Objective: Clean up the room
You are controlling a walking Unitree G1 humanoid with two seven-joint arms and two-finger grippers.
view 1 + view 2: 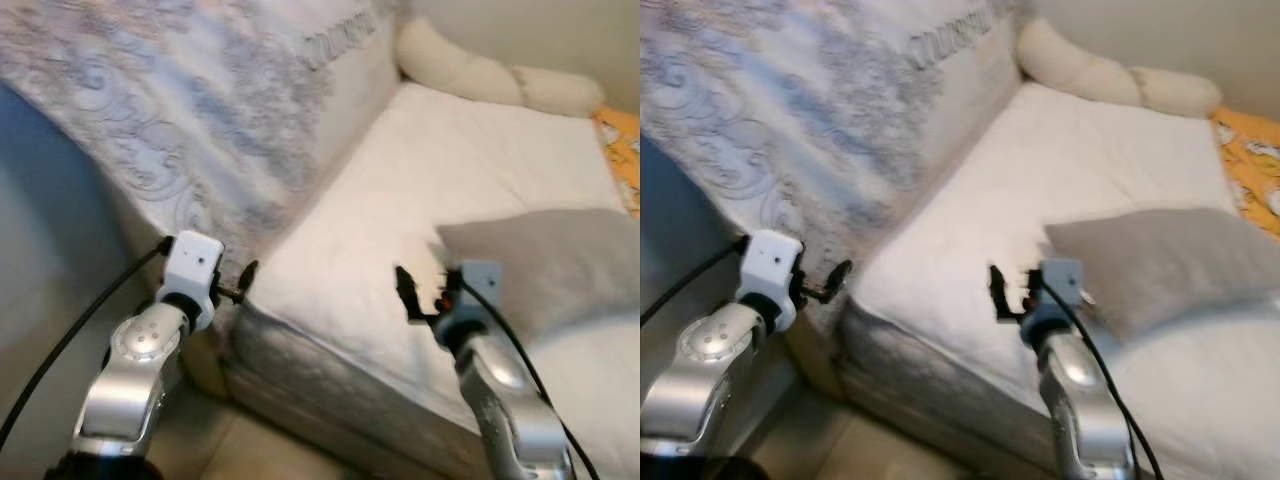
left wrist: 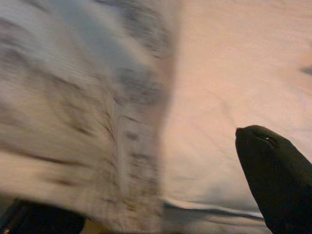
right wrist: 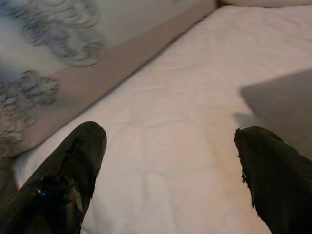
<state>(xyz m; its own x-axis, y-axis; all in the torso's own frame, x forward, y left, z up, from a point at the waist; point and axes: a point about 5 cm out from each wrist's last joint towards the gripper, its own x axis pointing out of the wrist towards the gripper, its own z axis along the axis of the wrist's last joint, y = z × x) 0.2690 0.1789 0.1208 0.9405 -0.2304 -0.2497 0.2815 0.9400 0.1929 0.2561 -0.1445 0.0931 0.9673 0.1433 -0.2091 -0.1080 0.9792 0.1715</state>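
Observation:
A bed with a white sheet (image 1: pixel 440 170) lies before me. On its right side rests a grey pillow (image 1: pixel 555 265). My right gripper (image 1: pixel 425 293) hovers over the sheet just left of that pillow, open, with nothing between its fingers (image 3: pixel 73 165). Near the bed's front left corner my left gripper (image 1: pixel 241 284) is open and empty, one black finger (image 2: pixel 278 180) showing against the sheet. That wrist view is blurred.
A patterned grey-white cloth cover hangs along the bed's left side. A long cream bolster (image 1: pixel 480 75) lies at the head of the bed, and orange fabric (image 1: pixel 622 150) sits at the far right. Tan floor (image 1: pixel 250 450) shows below the bed's front edge.

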